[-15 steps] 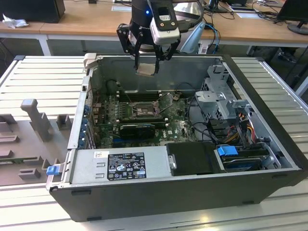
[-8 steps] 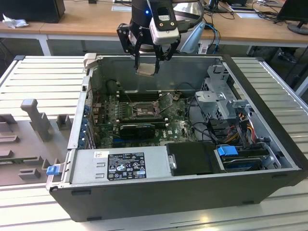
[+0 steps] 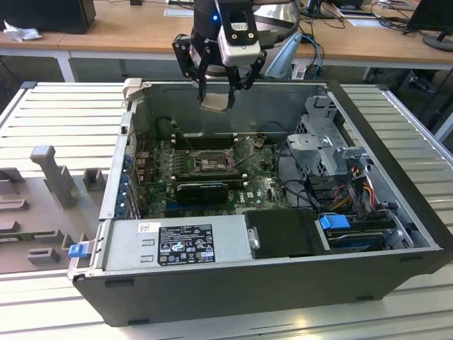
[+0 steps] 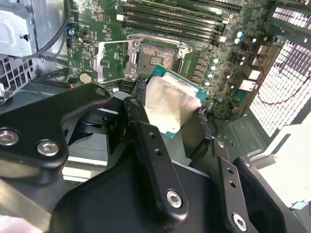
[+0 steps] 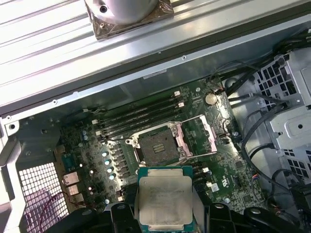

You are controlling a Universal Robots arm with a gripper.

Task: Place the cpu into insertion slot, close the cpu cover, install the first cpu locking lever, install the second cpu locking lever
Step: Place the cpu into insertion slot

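The gripper [image 3: 214, 99] is found closed on the cpu [image 3: 214, 103], the chip pinched by two opposite edges between the fingertips [image 4: 138, 97] with its metal top facing the wrist cameras. The chip is held in the air, level with the upper rim of the case [image 3: 233, 85] at its far wall, and is in contact with nothing else. The insertion slot [image 5: 158, 145] lies below and just ahead of the chip, on the motherboard [image 5: 87, 160]; its recess is bare. In the first wrist view the slot's rim is seen turned slightly against the chip's edges, so a small rotation is judged necessary. The cpu cover [image 5: 197, 138] is swung fully open to one side of the slot, leaving the approach from above unobstructed. Room is limited by the memory slots [image 3: 202, 139] along the slot's far edge and a black card [image 3: 202, 190] along its near edge.
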